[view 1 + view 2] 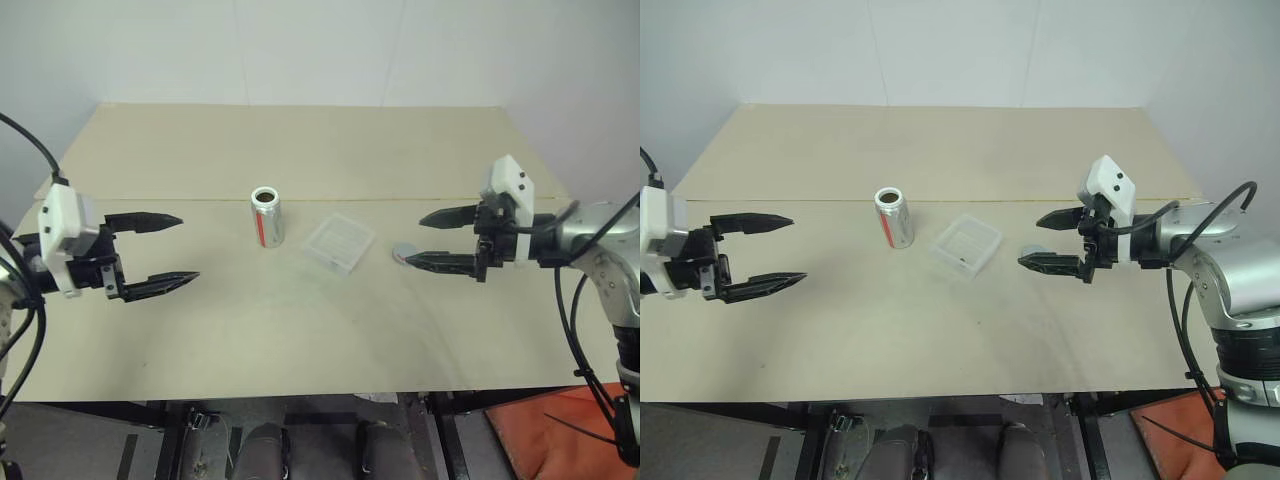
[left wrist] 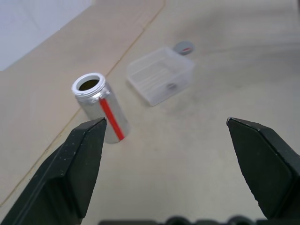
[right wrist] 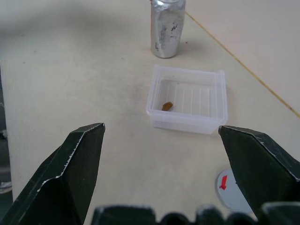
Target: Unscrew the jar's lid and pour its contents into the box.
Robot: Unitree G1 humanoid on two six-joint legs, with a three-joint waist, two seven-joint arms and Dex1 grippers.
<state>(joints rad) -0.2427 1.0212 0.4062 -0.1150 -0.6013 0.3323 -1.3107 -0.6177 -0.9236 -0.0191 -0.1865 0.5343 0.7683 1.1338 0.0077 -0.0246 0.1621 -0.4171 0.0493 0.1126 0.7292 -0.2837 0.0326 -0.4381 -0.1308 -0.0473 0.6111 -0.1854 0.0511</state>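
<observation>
Between my two arms on the worktop (image 1: pixel 150 350), the jar (image 1: pixel 266 217) stands upright, mouth open, left of the box (image 1: pixel 339 243); the lid (image 1: pixel 402 253) lies flat just below my right gripper (image 1: pixel 437 239). My left gripper (image 1: pixel 172 253) is well apart from the jar. Both jaws gape wide, empty.

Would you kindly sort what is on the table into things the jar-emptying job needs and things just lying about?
Job:
- jar, upright, open
- lid, off, flat on the table
- box, holding a small brown piece

Lying about:
- nothing besides the table itself
</observation>
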